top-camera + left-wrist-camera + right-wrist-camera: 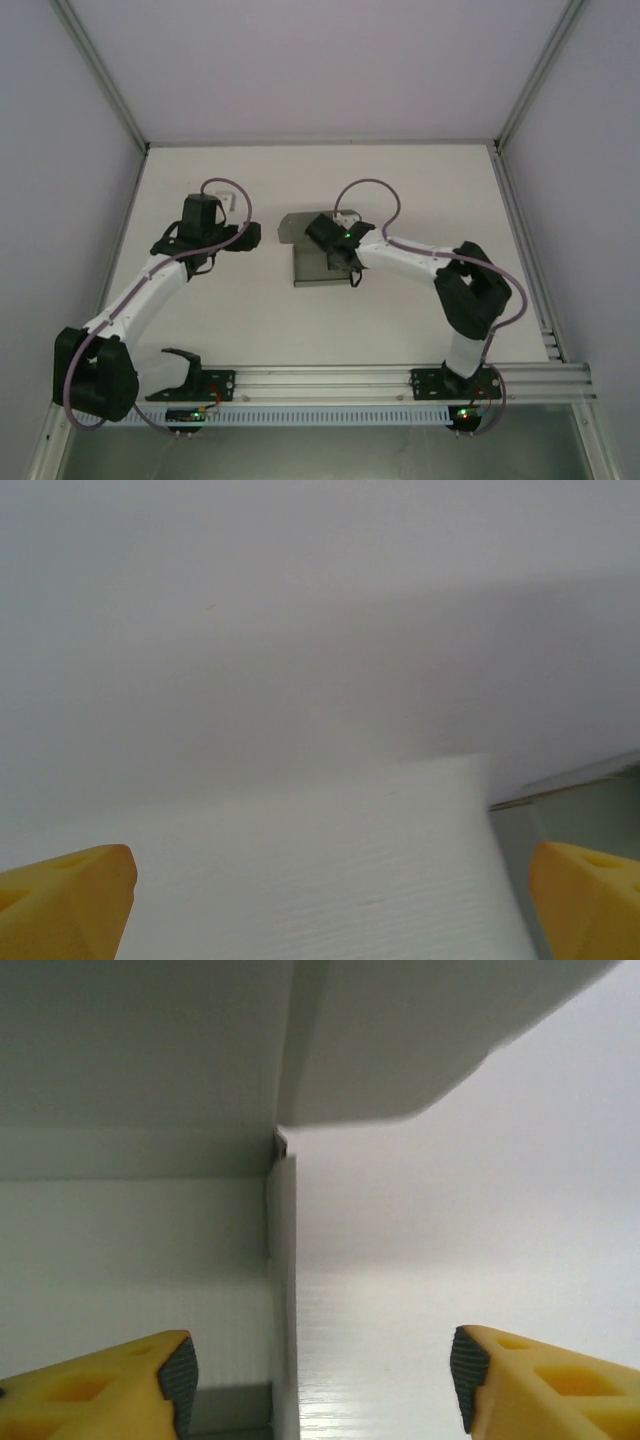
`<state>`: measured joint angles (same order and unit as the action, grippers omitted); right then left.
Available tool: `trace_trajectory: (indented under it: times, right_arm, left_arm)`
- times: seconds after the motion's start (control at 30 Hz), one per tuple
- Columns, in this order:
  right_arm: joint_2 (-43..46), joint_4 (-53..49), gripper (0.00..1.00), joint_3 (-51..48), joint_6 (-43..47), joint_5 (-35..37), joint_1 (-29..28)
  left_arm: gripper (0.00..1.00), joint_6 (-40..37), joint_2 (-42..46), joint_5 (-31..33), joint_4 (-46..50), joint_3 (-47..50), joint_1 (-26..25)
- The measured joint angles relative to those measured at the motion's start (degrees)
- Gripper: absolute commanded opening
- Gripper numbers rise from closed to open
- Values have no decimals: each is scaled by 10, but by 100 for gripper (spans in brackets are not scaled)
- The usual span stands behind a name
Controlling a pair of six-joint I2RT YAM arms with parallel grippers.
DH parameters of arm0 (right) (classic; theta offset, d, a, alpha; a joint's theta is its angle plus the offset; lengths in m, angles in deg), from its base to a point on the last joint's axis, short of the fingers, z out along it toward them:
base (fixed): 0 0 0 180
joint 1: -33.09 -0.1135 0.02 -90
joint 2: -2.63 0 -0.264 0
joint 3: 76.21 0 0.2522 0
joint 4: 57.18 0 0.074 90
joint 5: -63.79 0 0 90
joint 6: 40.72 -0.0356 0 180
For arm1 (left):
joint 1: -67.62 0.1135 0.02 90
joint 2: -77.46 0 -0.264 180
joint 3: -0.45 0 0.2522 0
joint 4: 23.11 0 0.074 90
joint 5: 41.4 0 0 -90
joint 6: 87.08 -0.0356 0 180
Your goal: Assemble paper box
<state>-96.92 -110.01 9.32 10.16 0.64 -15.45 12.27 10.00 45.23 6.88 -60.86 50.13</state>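
The grey paper box (312,262) lies partly folded in the middle of the white table, with a flap raised at its back. My right gripper (348,262) hovers over its right side, open. In the right wrist view an upright thin wall of the paper box (284,1300) stands between the spread yellow fingers (120,1385), nearer the left one, with a rounded flap (400,1040) overhead. My left gripper (250,236) sits left of the box, apart from it, open. Its yellow fingertips (60,895) frame bare table.
The white table (400,190) is ringed by pale walls and aluminium posts (100,75). An aluminium rail (330,380) with the arm bases runs along the near edge. Open surface lies behind and in front of the box.
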Motion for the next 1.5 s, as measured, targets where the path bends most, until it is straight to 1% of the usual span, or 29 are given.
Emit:
trace_trajectory:
  times: [0.03,0.13,0.2,0.33,0.4,0.47,0.53,0.6,0.63,0.7,0.73,0.8,0.87,0.93,0.97,1.07,1.1,1.17,1.2,1.27,1.33,1.43,1.5]
  right_arm:
    - [15,4,99,0,21,5,2]
    - [59,35,99,-2,113,5,13]
    - [83,63,99,-3,185,-15,25]
    - [103,101,99,0,327,-70,50]
    - [100,108,99,4,400,-116,66]
    - [90,106,98,15,469,-172,86]
    - [69,101,93,35,524,-215,109]
    - [43,94,84,59,570,-252,132]
    - [31,89,78,69,587,-267,143]
    - [15,77,73,84,615,-287,157]
    - [8,71,69,89,628,-297,163]
    - [1,59,67,94,651,-314,171]
    - [-6,46,62,99,668,-325,176]
    - [-16,35,54,109,680,-328,180]
    - [-21,31,52,115,686,-327,182]
    - [-37,22,46,129,694,-327,186]
    - [-38,20,39,129,697,-327,186]
    - [-40,13,33,129,702,-327,188]
    - [-41,7,29,131,702,-326,188]
    - [-43,0,22,134,705,-324,188]
    - [-43,-5,13,136,709,-324,188]
    - [-43,-12,9,141,711,-327,188]
    - [-44,-17,7,146,711,-326,187]
  left_arm:
    - [99,-10,3,-11,-7,0,-8]
    - [100,-44,6,-40,-33,0,-40]
    - [100,-71,1,-63,-39,-2,-59]
    - [100,-120,-43,-99,-36,-37,-73]
    - [100,-146,-69,-115,-35,-57,-74]
    - [94,-172,-90,-129,-29,-73,-76]
    - [92,-194,-109,-141,-24,-85,-77]
    - [90,-212,-129,-145,-14,-98,-78]
    - [89,-220,-140,-146,-9,-105,-79]
    - [87,-235,-153,-151,-2,-114,-79]
    - [84,-245,-159,-154,3,-117,-79]
    - [79,-259,-167,-155,7,-120,-79]
    - [69,-270,-177,-154,14,-127,-79]
    - [62,-277,-193,-153,26,-140,-79]
    - [59,-279,-201,-153,32,-149,-79]
    - [43,-285,-221,-152,39,-169,-79]
    - [35,-290,-227,-152,43,-174,-79]
    - [26,-294,-231,-150,49,-176,-79]
    - [22,-297,-231,-149,55,-176,-79]
    - [21,-303,-231,-146,61,-176,-79]
    - [15,-306,-231,-139,64,-176,-79]
    - [3,-306,-231,-134,63,-177,-79]
    - [0,-306,-231,-126,64,-180,-81]
